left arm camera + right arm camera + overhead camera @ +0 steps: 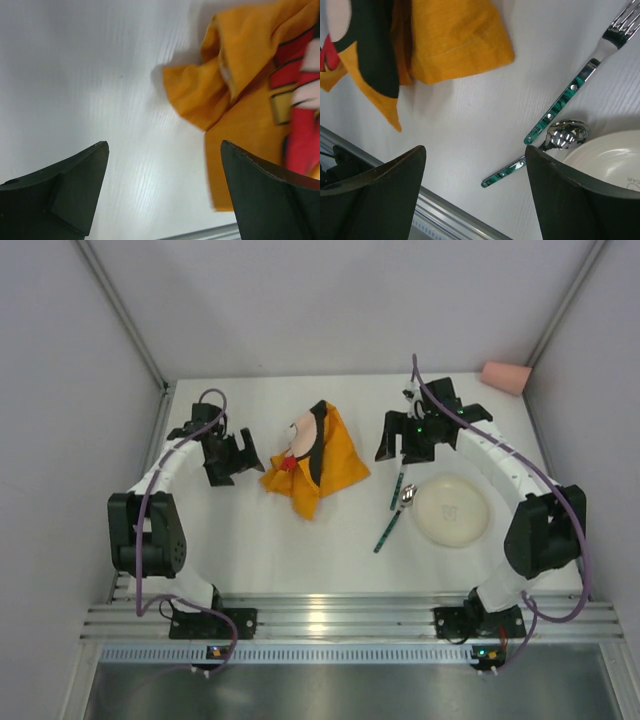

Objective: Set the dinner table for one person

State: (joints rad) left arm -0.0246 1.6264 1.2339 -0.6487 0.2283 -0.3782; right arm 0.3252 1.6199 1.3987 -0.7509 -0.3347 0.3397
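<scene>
White and matte, the large rectangular dinner table (250, 540) is spread beneath both arms, a crumpled orange cloth placemat (325, 465) lying mid-table. The left gripper (252, 454) is held just left of it and the right gripper (400, 452) near a green-handled fork (397, 490), spoon (392, 525) and round cream plate (452, 510) — jaws of both spread wide, nothing gripped. A pink cup (506, 377), seemingly tipped over, is seen at the far right corner.

Crumpled placemat (318, 465) blocks table (260, 550) centre; fork (399, 487), spoon (388, 528), plate (452, 510) crowd 4 o'clock; cup (506, 377) at 2; open lane 6 to 8 o'clock along near edge
</scene>
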